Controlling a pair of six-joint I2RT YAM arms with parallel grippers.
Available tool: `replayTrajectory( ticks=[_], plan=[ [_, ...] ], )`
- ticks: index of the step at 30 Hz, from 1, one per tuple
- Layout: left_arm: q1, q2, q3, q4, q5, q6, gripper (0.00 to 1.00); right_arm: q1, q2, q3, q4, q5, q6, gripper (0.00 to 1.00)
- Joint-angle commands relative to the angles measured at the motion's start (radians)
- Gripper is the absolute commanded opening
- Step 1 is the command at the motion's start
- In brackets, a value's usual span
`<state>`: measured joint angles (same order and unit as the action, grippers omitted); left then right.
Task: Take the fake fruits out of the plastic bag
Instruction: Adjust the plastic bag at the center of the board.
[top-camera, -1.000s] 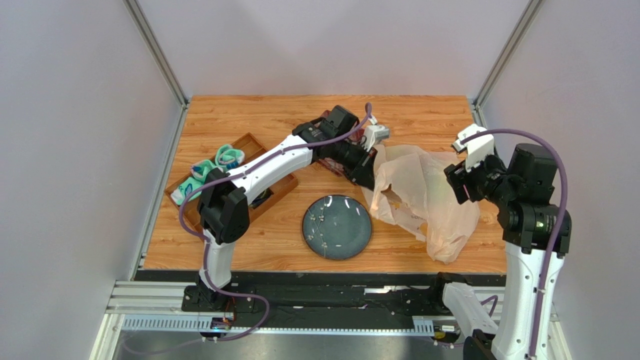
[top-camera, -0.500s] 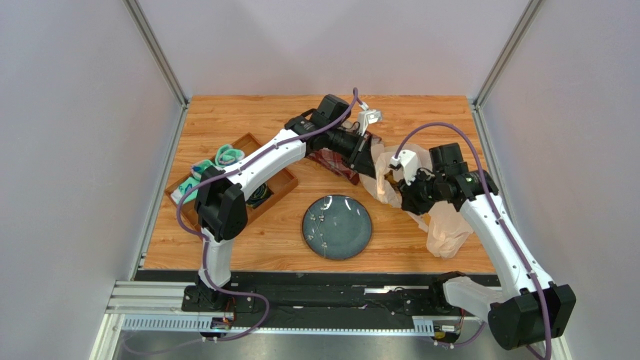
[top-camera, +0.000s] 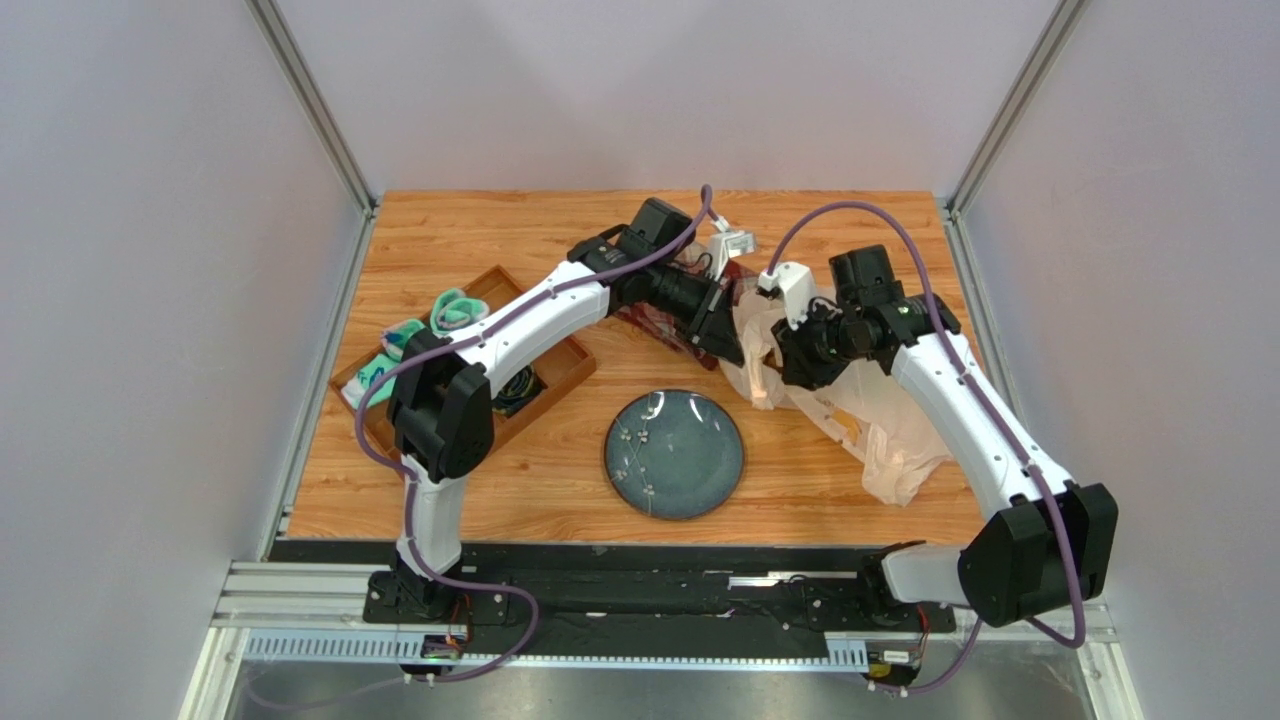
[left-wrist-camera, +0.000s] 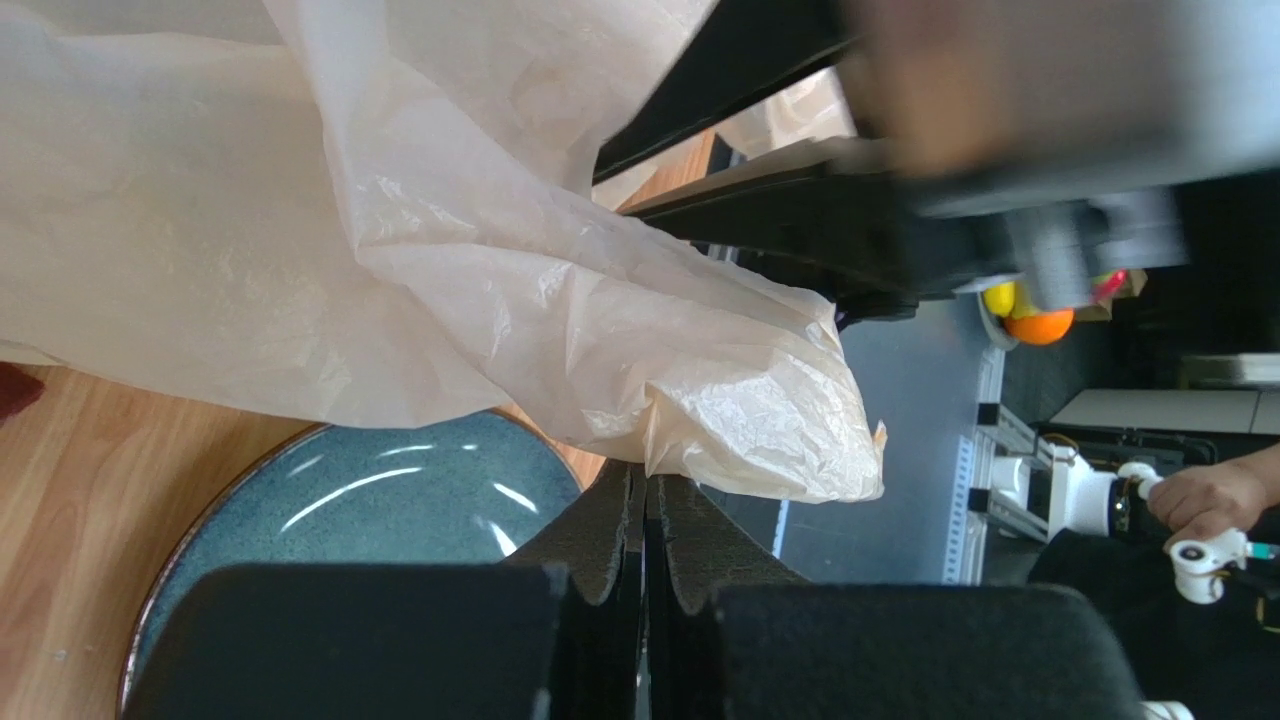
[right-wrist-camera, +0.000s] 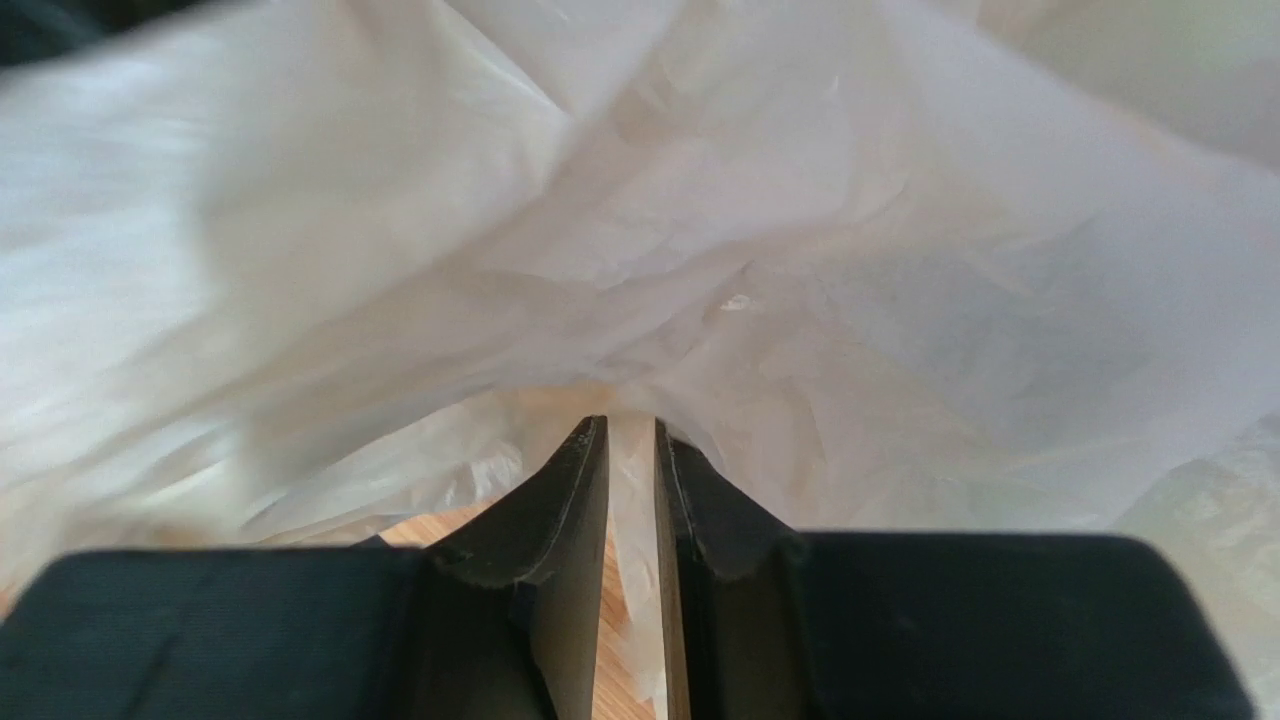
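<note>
Left claw (left-wrist-camera: 646, 510) – pinching crinkly translucent plastic bag (left-wrist-camera: 376, 255); right claw – slightly open at the bag.

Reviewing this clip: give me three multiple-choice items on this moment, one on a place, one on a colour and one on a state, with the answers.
1. Where is the plate?
A. on the table, between tray and bag
B. on the tray
C. inside the bag

2. What colour is the plate?
A. white
B. red
C. dark blue-green

3. How is the left gripper?
A. open over the plate
B. shut on a fold of the bag
C. shut, holding nothing

Answers:
1 A: the top view shows it on bare wood, with the tray on one side and the bag on the other.
2 C: both the top and left wrist views show a dark blue-green glaze.
3 B: the left wrist view shows the fingers closed with bag film pinched at their tips.
</note>
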<state>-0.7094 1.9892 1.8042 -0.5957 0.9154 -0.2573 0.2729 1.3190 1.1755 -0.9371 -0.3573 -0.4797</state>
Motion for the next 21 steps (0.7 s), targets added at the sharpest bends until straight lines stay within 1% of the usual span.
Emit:
replayTrajectory(
  ticks=[1, 4, 8, 11, 14, 16, 17, 18, 19, 21],
  plan=[
    [0.013, -0.03, 0.007, -0.042, 0.031, 0.093, 0.0, -0.004, -0.049, 0.122, -0.129, -0.097, -0.019, 0.22],
    [0.025, -0.023, 0.0, -0.039, 0.049, 0.09, 0.0, -0.004, -0.076, 0.102, -0.124, -0.097, 0.006, 0.21],
    [0.024, -0.035, 0.004, -0.042, 0.053, 0.095, 0.0, -0.001, -0.084, 0.041, -0.065, -0.086, 0.018, 0.21],
    [0.025, -0.041, 0.007, -0.044, 0.056, 0.093, 0.0, 0.009, -0.069, 0.001, -0.022, -0.088, 0.013, 0.2],
    [0.025, -0.041, 0.009, -0.041, 0.06, 0.082, 0.0, 0.018, -0.043, -0.037, 0.035, -0.056, 0.038, 0.2],
    [0.024, -0.044, 0.009, -0.027, 0.076, 0.066, 0.0, 0.015, -0.018, -0.069, 0.073, 0.018, 0.062, 0.2],
    [0.025, -0.047, 0.009, -0.024, 0.08, 0.063, 0.0, 0.015, 0.006, -0.079, 0.137, 0.068, 0.111, 0.2],
    [0.025, -0.055, 0.012, -0.024, 0.088, 0.066, 0.0, 0.015, 0.022, -0.082, 0.18, 0.201, 0.139, 0.19],
    [0.025, -0.059, 0.009, -0.033, 0.091, 0.088, 0.0, 0.006, 0.037, -0.079, 0.255, 0.24, 0.151, 0.18],
    [0.025, -0.079, 0.0, -0.068, 0.07, 0.115, 0.0, -0.023, 0.101, -0.053, 0.322, 0.355, 0.19, 0.19]
  ],
)
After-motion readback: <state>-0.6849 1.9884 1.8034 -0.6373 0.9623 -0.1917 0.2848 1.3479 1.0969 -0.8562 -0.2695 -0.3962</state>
